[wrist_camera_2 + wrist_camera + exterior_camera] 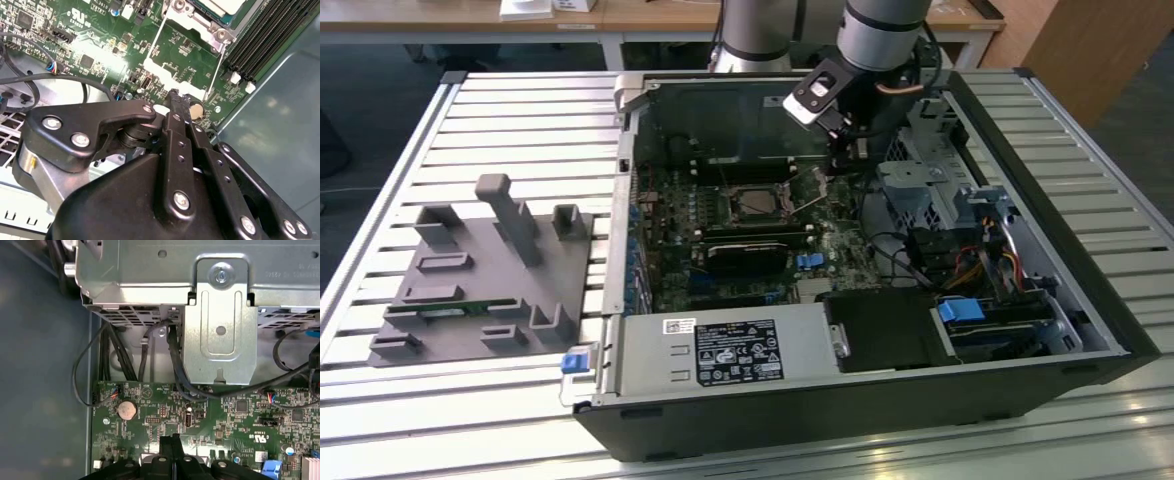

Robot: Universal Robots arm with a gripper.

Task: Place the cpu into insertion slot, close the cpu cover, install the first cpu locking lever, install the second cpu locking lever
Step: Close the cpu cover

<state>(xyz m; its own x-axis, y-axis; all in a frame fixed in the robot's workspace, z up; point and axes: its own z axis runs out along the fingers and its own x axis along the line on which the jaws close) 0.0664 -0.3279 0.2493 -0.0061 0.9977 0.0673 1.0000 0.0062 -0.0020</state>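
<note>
Evenly bright in exterior view, pale glare along table slats (400, 150); darker inside computer case (1107, 330). In second wrist view, blown-out white patch on circuit board (102, 65), soft sheen on black gripper (177, 100). In first wrist view, bright reflections off metal bracket (220, 340), shadowed cables (125, 355) beneath.

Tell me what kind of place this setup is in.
Probably a robotics lab or test workshop: an open desktop computer case lies on a slatted metal table, a robot arm reaches into it, a grey parts fixture sits beside it, and wooden desks stand behind.
</note>
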